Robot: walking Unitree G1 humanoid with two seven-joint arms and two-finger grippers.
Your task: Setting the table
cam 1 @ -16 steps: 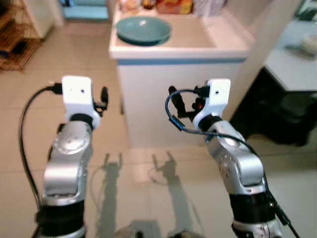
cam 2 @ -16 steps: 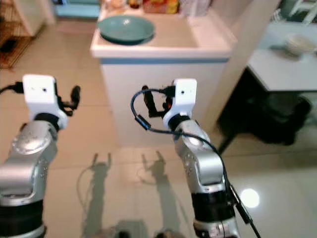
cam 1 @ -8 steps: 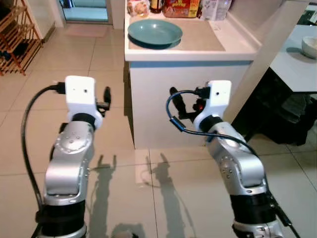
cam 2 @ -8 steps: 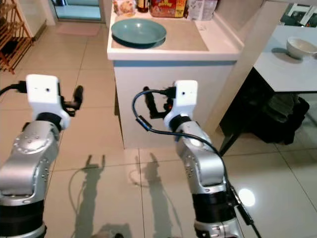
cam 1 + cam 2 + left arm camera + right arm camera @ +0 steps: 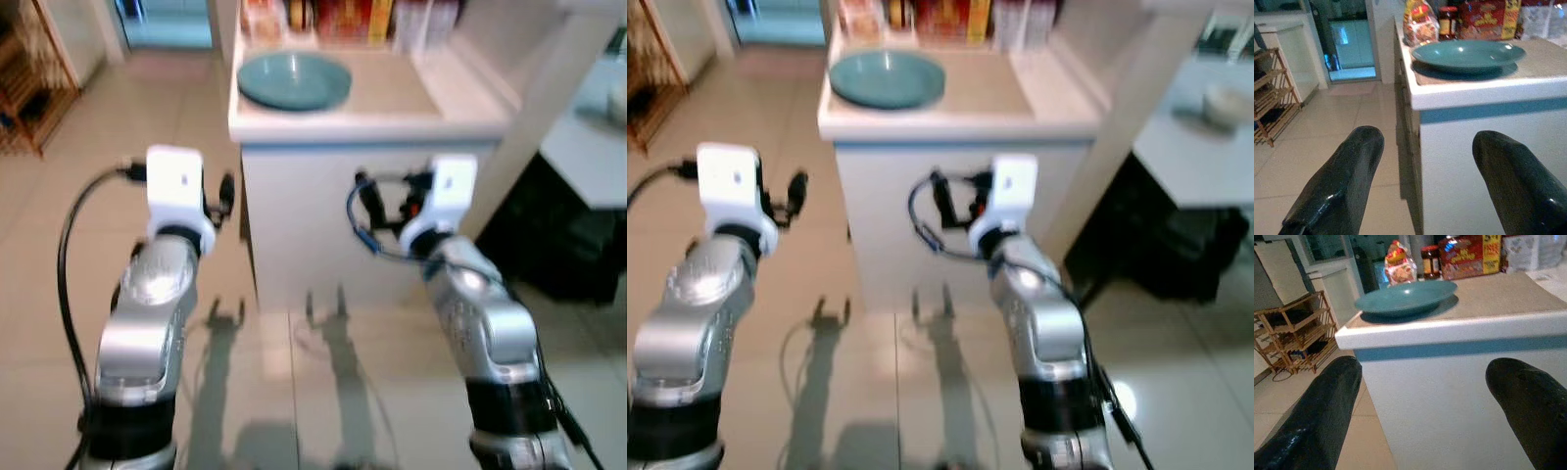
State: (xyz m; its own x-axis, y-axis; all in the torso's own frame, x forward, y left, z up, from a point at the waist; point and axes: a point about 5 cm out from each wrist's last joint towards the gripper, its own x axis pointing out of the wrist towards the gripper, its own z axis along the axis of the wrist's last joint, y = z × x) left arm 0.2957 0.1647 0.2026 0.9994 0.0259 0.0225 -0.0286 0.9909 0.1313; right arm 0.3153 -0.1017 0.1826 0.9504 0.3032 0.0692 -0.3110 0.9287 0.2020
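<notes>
We face a white surface (image 5: pixel 460 88) carrying a teal plate (image 5: pixel 294 78), which sits near its front left corner, with a snack bag (image 5: pixel 1420 24), a jar (image 5: pixel 1447 19) and a red box (image 5: pixel 1488 18) lined up behind it. Our left tool (image 5: pixel 1425 196) and right tool (image 5: pixel 1435 416) are both raised short of the surface, above its top, fingers spread wide and holding nothing. The plate looks glazed, so we judge it stiff, fairly heavy, slippery and breakable. Its shallow raised rim nearest us seems the best hold, one finger under, one over.
</notes>
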